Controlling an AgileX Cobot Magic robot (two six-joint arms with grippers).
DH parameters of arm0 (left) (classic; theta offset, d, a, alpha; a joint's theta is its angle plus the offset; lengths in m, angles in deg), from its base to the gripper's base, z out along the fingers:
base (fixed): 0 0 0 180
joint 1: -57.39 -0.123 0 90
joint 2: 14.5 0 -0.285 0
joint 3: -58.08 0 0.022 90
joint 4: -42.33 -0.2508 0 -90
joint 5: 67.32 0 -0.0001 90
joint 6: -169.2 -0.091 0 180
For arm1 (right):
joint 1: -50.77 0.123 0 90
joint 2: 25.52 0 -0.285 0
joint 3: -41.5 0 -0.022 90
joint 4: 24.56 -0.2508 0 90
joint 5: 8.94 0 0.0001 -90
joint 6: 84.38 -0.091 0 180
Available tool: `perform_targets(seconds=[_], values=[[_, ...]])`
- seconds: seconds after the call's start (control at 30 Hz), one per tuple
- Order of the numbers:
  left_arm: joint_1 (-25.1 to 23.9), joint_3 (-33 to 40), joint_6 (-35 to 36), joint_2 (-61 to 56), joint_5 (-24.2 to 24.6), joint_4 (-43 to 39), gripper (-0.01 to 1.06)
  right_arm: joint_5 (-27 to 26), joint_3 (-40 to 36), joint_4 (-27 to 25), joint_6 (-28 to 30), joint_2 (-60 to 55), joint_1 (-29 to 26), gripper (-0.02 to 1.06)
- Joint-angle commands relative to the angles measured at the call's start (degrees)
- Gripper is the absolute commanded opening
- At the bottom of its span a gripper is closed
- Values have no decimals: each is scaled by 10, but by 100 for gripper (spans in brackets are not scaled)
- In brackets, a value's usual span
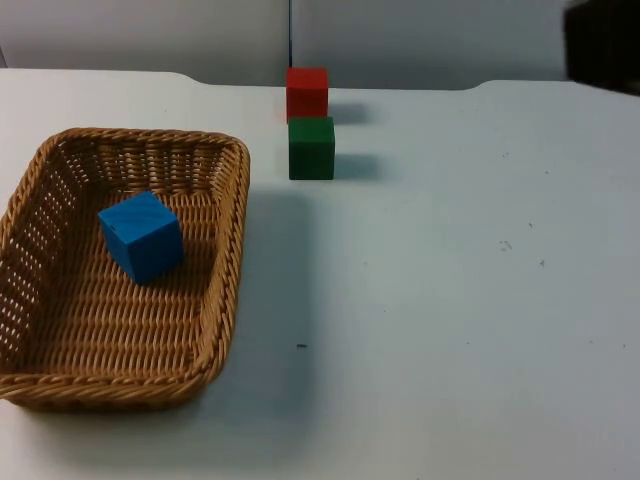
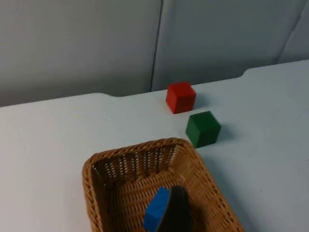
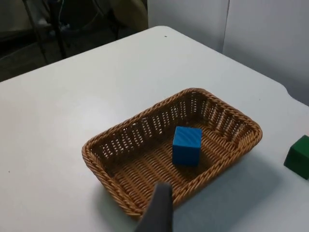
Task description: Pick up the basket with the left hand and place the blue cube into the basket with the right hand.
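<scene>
A brown wicker basket [image 1: 236, 235] rests on the white table at the left. A blue cube [image 1: 140, 236] lies inside it, tilted a little, toward the far half. My left gripper [image 2: 176, 212] is raised and set back from the basket [image 2: 135, 150], with the blue cube [image 2: 155, 210] beyond it. My right gripper [image 3: 157, 212] is raised and set back, off one long side of the basket [image 3: 145, 129], with the blue cube [image 3: 187, 145] beyond it. Neither gripper touches the basket. A dark part of the right arm [image 1: 603, 40] shows at the far right.
A red cube [image 1: 307, 93] stands at the table's back edge, by the grey partition wall. A green cube [image 1: 311, 148] sits just in front of it; both stand right of the basket. The table's edge curves near the green cube [image 3: 300, 157].
</scene>
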Motion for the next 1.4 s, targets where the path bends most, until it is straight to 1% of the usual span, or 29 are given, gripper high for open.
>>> perform_targets(seconds=[0.0, 0.03, 0.13, 0.17, 0.23, 0.3, 0.33, 0.4, 0.47, 0.5, 0.53, 0.63, 0.67, 0.7, 0.73, 0.77, 0.8, 0.87, 0.93, 0.97, 1.0, 1.03, 1.1, 1.13, 1.23, 1.27, 1.3, 1.37], values=[[22, 1, 25, -33, 27, -30, 68, 7, -21, -1, -2, 41, 3, 78], [22, 1, 25, -33, 27, -30, 68, 7, -21, -1, -2, 41, 3, 78], [37, 1, 84, -81, 34, -101, 68, 54, -48, -1, -2, 95, 3, 78], [37, 1, 84, -81, 34, -101, 68, 54, -48, -1, -2, 95, 3, 78], [37, 1, 103, -110, 53, -122, 68, 91, -57, -1, -2, 125, 3, 78], [37, 1, 105, -133, 79, -128, 68, 139, -58, -1, -2, 152, 3, 78], [37, 1, 105, -133, 79, -128, 68, 139, -58, -1, -2, 152, 3, 78], [37, 2, 113, -159, 99, -145, 68, 173, -58, -1, -2, 182, 3, 78], [37, 15, 151, -191, 104, -168, 68, 218, -58, -1, -2, 219, 3, 78], [37, 15, 151, -191, 104, -168, 68, 218, -58, -1, -2, 219, 3, 78], [37, 24, 165, -207, 107, -173, 68, 235, -58, -1, -2, 233, 3, 78], [37, 59, 190, -255, 136, -190, 68, 289, -58, -1, -6, 276, 3, 78], [37, 59, 190, -255, 136, -190, 68, 289, -58, -1, -6, 276, 3, 78], [37, 69, 218, -284, 152, -215, 68, 308, -58, 2, -11, 295, 3, 78], [37, 70, 224, -294, 160, -222, 68, 315, -58, 5, -13, 302, 3, 78], [37, 70, 238, -311, 171, -239, 68, 339, -58, 15, -15, 323, 3, 78], [37, 70, 238, -311, 171, -239, 68, 339, -58, 15, -15, 323, 3, 78], [37, 66, 274, -363, 194, -285, 68, 366, -58, 27, -25, 348, 3, 78], [37, 66, 289, -363, 214, -298, 68, 392, -58, 31, -32, 376, 3, 78], [37, 66, 289, -363, 214, -298, 68, 392, -58, 31, -32, 376, 3, 78], [35, 66, 289, -363, 237, -297, 68, 399, -58, 31, -32, 388, 3, 78], [35, 71, 289, -363, 249, -299, 68, 403, -58, 31, -32, 404, 3, 78], [35, 73, 289, -363, 250, -300, 68, 405, -58, 31, -32, 418, 3, 78], [35, 73, 294, -363, 249, -301, 68, 415, -58, 31, -37, 439, 3, 78], [35, 73, 295, -363, 249, -303, 68, 469, -58, 48, -62, 464, 3, 78], [35, 73, 295, -363, 249, -303, 68, 469, -58, 48, -62, 464, 3, 78], [34, 73, 295, -363, 249, -304, 68, 486, -58, 53, -69, 464, 3, 78], [34, 73, 296, -363, 248, -315, 68, 484, -57, 59, -77, 464, 3, 78]])
